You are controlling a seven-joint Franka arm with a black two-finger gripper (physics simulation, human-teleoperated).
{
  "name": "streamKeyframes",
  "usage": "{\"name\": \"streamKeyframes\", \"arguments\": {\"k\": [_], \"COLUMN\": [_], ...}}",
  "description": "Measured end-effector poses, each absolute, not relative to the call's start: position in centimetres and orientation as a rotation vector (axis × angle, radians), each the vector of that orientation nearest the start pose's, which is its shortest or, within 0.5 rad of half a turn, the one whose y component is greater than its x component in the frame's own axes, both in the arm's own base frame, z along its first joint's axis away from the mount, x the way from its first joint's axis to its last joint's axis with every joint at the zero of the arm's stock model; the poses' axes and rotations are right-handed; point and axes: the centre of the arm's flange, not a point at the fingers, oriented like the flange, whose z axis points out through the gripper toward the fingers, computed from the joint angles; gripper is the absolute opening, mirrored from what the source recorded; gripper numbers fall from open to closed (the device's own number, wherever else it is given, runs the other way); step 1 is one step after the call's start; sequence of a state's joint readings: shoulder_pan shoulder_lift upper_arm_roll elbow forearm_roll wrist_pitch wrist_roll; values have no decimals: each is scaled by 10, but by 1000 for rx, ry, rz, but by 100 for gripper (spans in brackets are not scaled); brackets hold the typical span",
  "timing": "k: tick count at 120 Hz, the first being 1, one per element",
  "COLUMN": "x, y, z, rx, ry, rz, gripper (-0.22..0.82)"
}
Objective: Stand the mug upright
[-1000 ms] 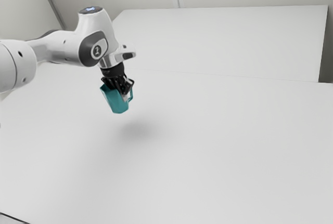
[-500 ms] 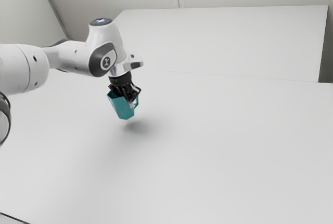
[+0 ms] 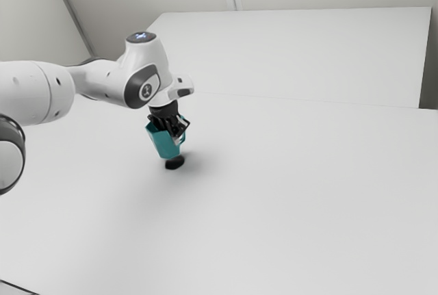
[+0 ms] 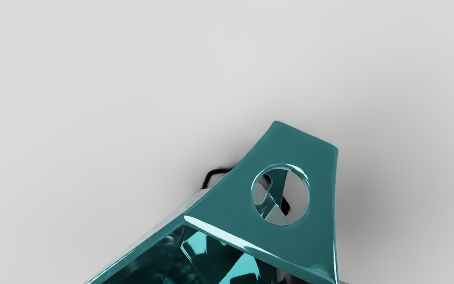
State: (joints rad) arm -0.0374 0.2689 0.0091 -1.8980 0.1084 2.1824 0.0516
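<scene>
The gripper (image 3: pixel 176 129) is shut on the wall of the teal mug (image 3: pixel 165 146), on the handle's side, in the exterior view. The mug hangs just above the table, tilted, its open mouth up toward the hand and its handle toward the exterior view's right. Its dark shadow lies right under its base. In the wrist view the mug's handle (image 4: pixel 227 205) with a round hole stands out, and part of the hollow inside shows beside it. Parts of the black gripper appear behind the handle, mostly hidden by the mug.
A wide white table (image 3: pixel 294 199) stretches out around the mug. A pale raised panel (image 3: pixel 294 52) stands behind it, toward the back wall. The arm reaches in from the exterior view's left.
My hand has come down and toward the exterior view's right, carrying the mug with it. The mug is lower, and the shadow beneath has grown darker and closer to its base.
</scene>
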Motion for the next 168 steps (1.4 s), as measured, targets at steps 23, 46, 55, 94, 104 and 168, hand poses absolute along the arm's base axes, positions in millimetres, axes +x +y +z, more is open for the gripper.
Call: {"name": "streamKeyframes", "arguments": {"k": [23,46,55,94,104,168], "x": [620,621,622,624,624,604], "y": [-14,-14,-14,-14,-15,-29], "z": [353,347,344,338,339,443], "rx": [-3040,-3040,-3040,-3042,-3041,-3051], "ry": [217,214,212,217,223,232], "rz": [-22,-20,-16,-11,-13,-160], "gripper": [-18,-18,-18,24,36,58]}}
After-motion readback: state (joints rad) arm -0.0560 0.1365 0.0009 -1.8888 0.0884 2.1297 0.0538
